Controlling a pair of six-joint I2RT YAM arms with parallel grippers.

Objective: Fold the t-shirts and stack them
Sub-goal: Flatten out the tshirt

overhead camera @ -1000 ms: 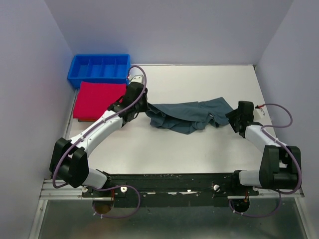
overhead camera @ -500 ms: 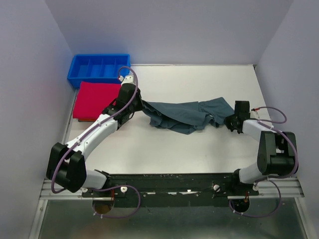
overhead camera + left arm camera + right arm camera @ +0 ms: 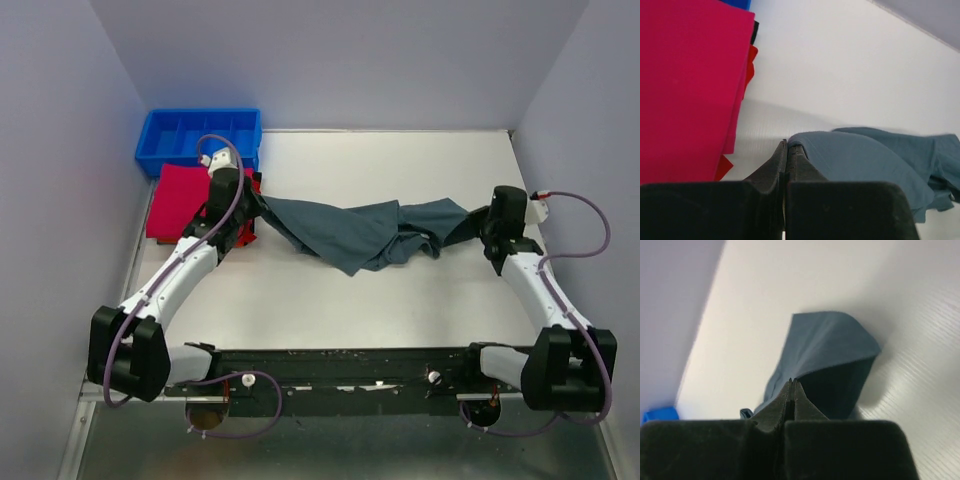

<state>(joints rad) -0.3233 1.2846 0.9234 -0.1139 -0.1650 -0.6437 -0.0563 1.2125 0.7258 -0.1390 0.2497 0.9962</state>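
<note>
A slate-blue t-shirt (image 3: 355,228) hangs stretched between both arms over the white table (image 3: 380,290). My left gripper (image 3: 252,207) is shut on its left edge (image 3: 805,142), close to a folded red t-shirt (image 3: 190,198) at the left. The red t-shirt (image 3: 687,80) fills the left of the left wrist view. My right gripper (image 3: 484,222) is shut on the blue t-shirt's right edge (image 3: 825,347). The cloth sags and bunches in the middle, lifted at both ends.
A blue compartment bin (image 3: 200,140) stands at the back left, just behind the red t-shirt. Lilac walls enclose the table on the left, back and right. A black rail (image 3: 350,365) carries the arm bases along the near edge.
The right gripper closed on the shirt's right edge and lifted back. The left gripper pulled its edge leftward toward the red t-shirt, stretching the blue shirt wider.
</note>
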